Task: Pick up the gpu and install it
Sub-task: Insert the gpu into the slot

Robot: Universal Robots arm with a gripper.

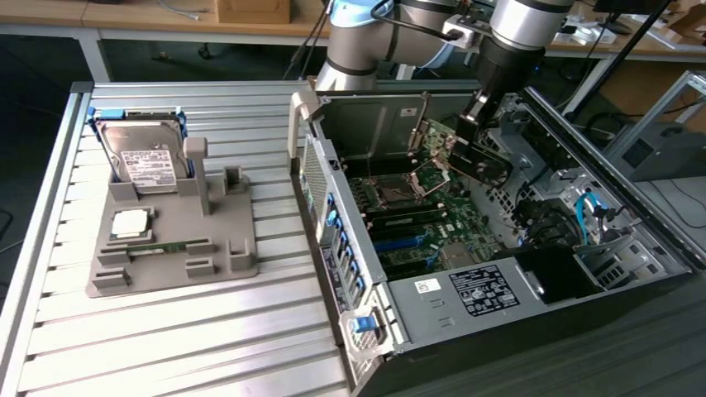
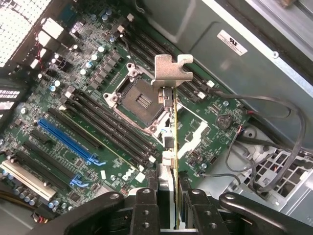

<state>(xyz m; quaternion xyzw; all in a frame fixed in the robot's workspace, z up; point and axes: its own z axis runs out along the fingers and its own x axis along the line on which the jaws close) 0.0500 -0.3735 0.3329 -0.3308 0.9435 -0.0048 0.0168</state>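
The gpu is seen edge-on in the wrist view as a thin green-edged card, with its silvery metal bracket at the far end. My gripper is shut on it, one black finger on each side. In the exterior view the gpu hangs tilted inside the open computer case, under the gripper and above the motherboard. It hovers near the CPU socket, clear of the blue expansion slots.
On the slatted table, at the exterior view's left, a grey fixture holds a hard drive, a CPU chip and a memory stick. Loose cables and a drive cage crowd the case.
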